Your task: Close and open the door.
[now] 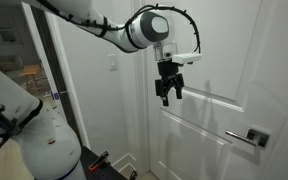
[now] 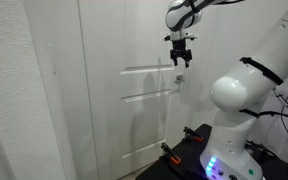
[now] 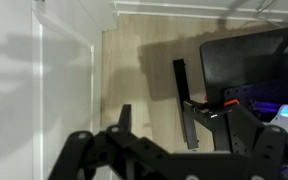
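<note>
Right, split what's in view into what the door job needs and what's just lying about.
For the job:
door
its silver lever handle
gripper, hanging in front of the door above handle height, fingers holding nothing

Just there:
light switch on the wall
robot's black base
wood floor
</note>
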`<state>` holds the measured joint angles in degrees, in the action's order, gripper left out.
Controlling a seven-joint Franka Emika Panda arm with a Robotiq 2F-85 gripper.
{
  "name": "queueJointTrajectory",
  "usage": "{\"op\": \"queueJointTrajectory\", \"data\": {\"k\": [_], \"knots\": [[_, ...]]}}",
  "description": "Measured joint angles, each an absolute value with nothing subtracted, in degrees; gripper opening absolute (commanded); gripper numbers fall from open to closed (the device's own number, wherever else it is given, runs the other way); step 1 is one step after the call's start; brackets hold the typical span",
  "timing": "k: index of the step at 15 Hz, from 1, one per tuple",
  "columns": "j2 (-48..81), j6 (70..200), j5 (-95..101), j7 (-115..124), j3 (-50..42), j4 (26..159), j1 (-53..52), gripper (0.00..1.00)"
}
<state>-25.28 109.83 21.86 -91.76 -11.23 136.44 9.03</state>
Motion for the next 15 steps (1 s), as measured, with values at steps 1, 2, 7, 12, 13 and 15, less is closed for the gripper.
{"op": "queueJointTrajectory", "data": {"k": [1,2,7,12,13,15], "knots": [[-25.61,109.84,21.86,-92.49,-11.74,136.43,9.03,1.0],[-25.83,109.84,21.86,-93.05,-12.02,136.44,9.03,1.0],[-25.93,109.84,21.86,-93.07,-12.09,136.44,8.79,1.0],[-25.73,110.5,22.4,-92.78,-12.09,136.54,8.67,1.0],[-25.43,111.55,23.23,-92.14,-12.09,136.71,8.67,1.0],[-24.24,114.49,25.2,-90.53,-12.37,137.07,8.85,1.0]]}}
